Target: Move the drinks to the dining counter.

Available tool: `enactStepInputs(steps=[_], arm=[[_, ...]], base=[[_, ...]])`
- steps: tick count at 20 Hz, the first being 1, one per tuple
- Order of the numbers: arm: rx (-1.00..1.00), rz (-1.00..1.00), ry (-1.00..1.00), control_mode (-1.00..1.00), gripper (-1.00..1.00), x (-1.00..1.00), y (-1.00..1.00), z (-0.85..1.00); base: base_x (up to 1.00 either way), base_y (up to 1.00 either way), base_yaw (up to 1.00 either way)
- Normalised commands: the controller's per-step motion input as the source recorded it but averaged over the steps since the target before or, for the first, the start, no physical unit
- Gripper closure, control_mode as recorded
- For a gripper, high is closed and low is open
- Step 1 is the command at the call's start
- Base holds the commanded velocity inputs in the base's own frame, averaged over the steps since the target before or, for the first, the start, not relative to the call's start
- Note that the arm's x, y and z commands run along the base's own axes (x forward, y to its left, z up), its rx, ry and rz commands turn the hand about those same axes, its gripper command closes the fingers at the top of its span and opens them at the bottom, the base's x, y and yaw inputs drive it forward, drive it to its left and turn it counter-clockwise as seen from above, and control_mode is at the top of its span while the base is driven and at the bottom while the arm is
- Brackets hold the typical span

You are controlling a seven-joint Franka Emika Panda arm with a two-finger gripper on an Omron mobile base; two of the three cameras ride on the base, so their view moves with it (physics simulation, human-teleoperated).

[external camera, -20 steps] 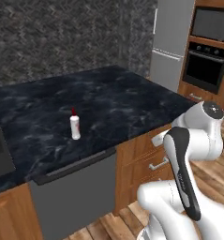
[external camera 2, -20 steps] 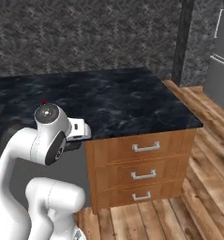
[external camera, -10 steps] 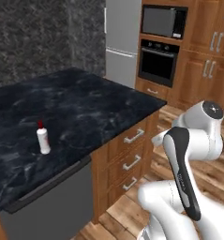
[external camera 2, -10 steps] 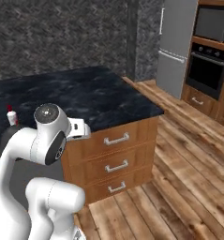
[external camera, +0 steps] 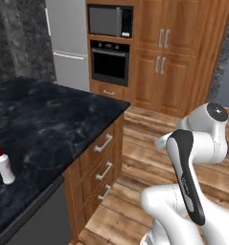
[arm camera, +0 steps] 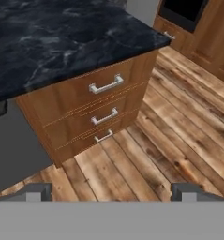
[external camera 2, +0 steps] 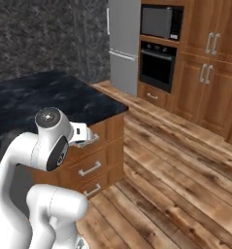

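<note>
While jaws wide, drawers (arm camera: 100, 112) under dining counter (arm camera: 52, 37) ahead.

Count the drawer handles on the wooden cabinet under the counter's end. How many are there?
3, stacked on the cabinet front below the dark marbled countertop: top handle, middle handle, bottom handle. Others may be hidden on sides out of sight.

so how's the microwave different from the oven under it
The microwave sits higher in the wooden wall unit and has a grey door face; the oven sits directly below it and has a black door. The oven carries a horizontal steel bar handle across its top, while no such bar shows on the microwave. Both are built into the same wooden column beside the steel fridge.
</note>
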Motion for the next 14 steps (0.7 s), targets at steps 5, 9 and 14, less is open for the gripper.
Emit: enactStepInputs(steps=[5, 9, 14], arm=[[0.00, 0.00, 0.00, 1.00, -1.00, 0.00, 0.00, 0.00], [0.00, 0.00, 0.00, 1.00, -1.00, 0.00, 0.00, 0.00], [0.00, 0.00, 0.00, 1.00, -1.00, 0.00, 0.00, 0.00]], base=[[-0.03, -0.34, -0.52], [-0.04, -0.32, -0.55], [-0.07, -0.29, -0.57]])
